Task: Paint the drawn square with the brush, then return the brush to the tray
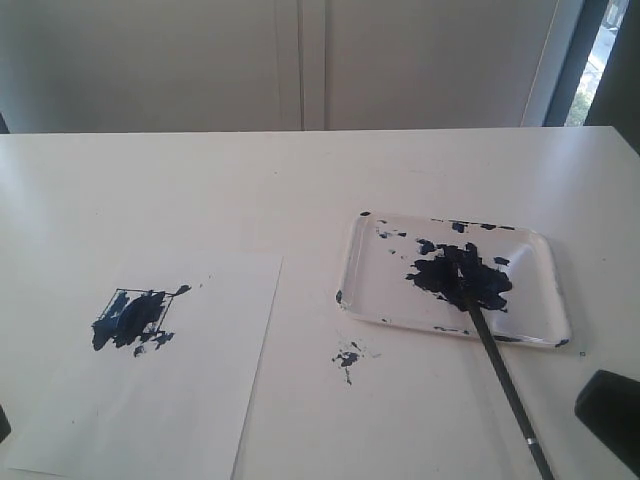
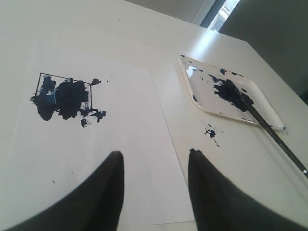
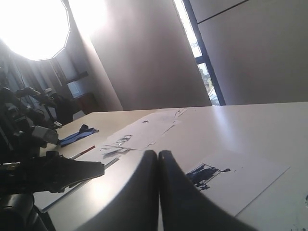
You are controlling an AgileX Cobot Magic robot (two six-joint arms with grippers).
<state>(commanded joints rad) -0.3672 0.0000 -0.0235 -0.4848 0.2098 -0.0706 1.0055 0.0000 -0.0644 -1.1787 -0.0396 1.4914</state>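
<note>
Now the brush (image 1: 495,355) lies with its dark tip in the tray (image 1: 375,275) toward the right edge of the tabletop (image 1: 300,180), its handle crossing the tray's near rim. The drawn square (image 1: 135,318), smeared dark blue, sits on the paper sheet (image 1: 200,400) toward the near-left corner. The left gripper (image 2: 154,153) hangs over that sheet, fingers spread and empty; the right gripper (image 3: 159,153) is clenched on nothing.
</note>
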